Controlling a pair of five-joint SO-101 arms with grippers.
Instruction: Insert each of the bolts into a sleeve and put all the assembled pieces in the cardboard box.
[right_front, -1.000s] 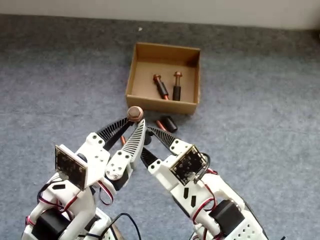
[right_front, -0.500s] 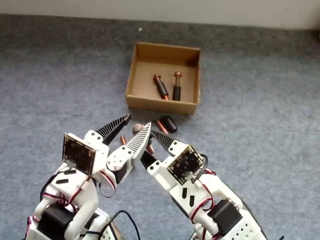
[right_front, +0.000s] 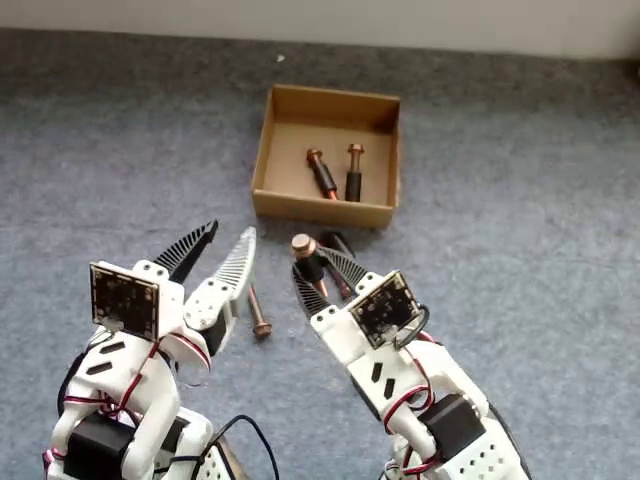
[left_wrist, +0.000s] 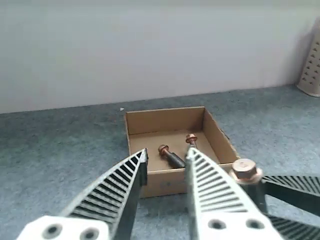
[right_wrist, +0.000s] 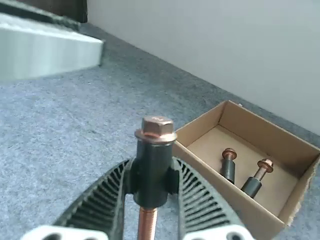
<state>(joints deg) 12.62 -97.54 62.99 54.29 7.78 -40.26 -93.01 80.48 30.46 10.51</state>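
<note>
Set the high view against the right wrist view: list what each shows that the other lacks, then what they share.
High view, not right wrist: the body of the open left gripper and a loose bolt lying on the carpet beside it. Right wrist, not high: the held bolt's shank protruding under its sleeve. Shared: the right gripper shut on that sleeve, and the cardboard box holding two assembled pieces.

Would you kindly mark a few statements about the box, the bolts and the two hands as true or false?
1. The cardboard box holds two assembled pieces. True.
2. The left hand is shut. False: it is open and empty.
3. The right hand grips a sleeve with a bolt through it. True.
4. The bare bolt lies inside the box. False: it lies on the carpet beside the left hand.
</note>
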